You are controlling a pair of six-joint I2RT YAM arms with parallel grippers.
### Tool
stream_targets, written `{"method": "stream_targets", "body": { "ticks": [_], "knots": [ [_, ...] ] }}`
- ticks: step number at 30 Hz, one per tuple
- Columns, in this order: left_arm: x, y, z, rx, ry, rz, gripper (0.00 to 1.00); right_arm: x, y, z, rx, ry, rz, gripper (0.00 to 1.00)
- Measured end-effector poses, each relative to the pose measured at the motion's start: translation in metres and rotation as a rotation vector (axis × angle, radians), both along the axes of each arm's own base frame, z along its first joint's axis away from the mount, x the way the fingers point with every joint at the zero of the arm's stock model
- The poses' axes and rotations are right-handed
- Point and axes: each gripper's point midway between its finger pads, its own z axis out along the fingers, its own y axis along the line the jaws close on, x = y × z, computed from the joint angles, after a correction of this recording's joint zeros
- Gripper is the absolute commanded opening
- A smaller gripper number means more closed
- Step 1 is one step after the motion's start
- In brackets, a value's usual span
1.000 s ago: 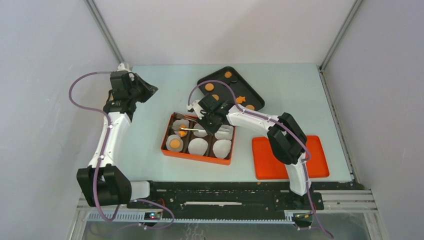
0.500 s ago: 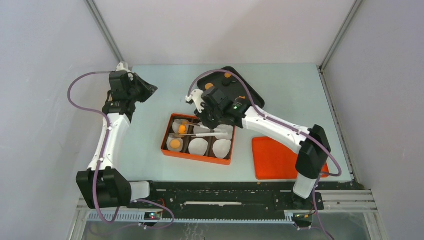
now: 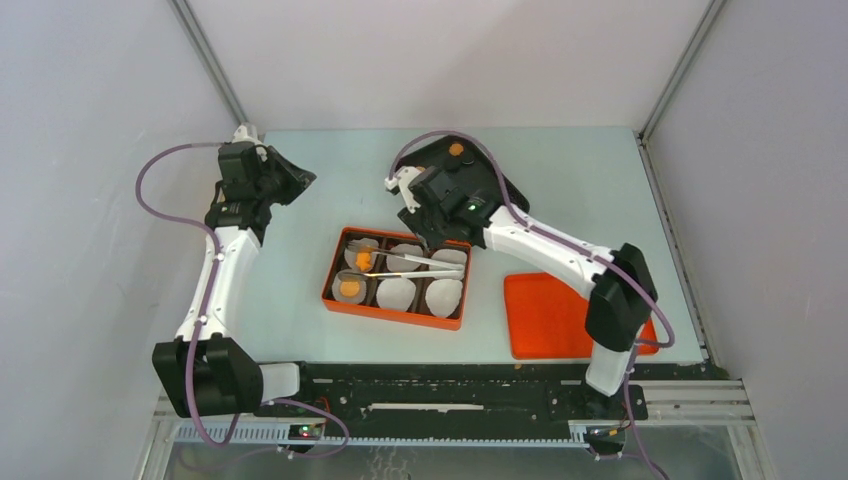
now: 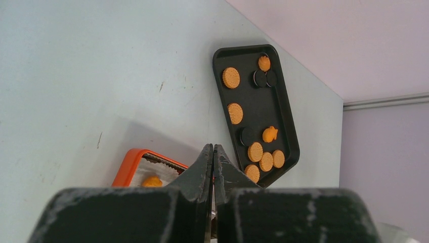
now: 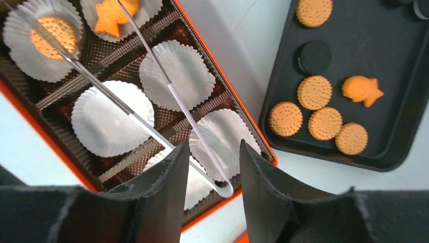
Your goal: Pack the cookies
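The right gripper [image 5: 212, 167] is narrowly parted, holding nothing, above tweezers [image 5: 152, 101] lying across the orange box [image 3: 394, 279]. Two cookies [image 5: 53, 30] sit in liners [image 5: 177, 76] there; the rest lie on the black tray [image 5: 384, 126]. The left gripper [image 4: 212, 157] is closed, empty, above the worktop [image 4: 101, 76].

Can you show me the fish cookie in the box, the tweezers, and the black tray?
fish cookie [image 5: 112, 12], right wrist view, middle of its body
tweezers [image 5: 174, 101], right wrist view, on one metal leg
black tray [image 5: 399, 76], right wrist view, bare floor
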Motion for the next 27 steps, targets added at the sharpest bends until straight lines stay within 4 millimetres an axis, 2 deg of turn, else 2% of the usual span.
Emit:
{"method": "stream_targets", "body": {
  "ticks": [7,11,14,18,24,27],
  "knots": [
    [0.0,0.0,0.0,0.0,0.0,0.0,0.05,0.002,0.009,-0.075,-0.111,0.112,0.012,0.49],
    [0.0,0.0,0.0,0.001,0.0,0.0,0.05,-0.002,0.011,-0.102,-0.141,0.166,0.029,0.47],
    [0.0,0.0,0.0,0.001,0.0,0.0,0.05,-0.004,0.012,-0.113,-0.145,0.195,0.038,0.37],
    [0.001,0.0,-0.001,0.0,0.004,0.0,0.04,-0.004,0.016,-0.121,-0.123,0.237,0.053,0.28],
    [0.002,0.0,-0.003,0.0,0.009,0.001,0.04,-0.006,0.019,-0.121,-0.09,0.269,0.077,0.13],
    [0.002,0.0,-0.003,0.0,0.009,0.001,0.04,-0.007,0.023,-0.12,-0.074,0.275,0.094,0.09]
  ]
}}
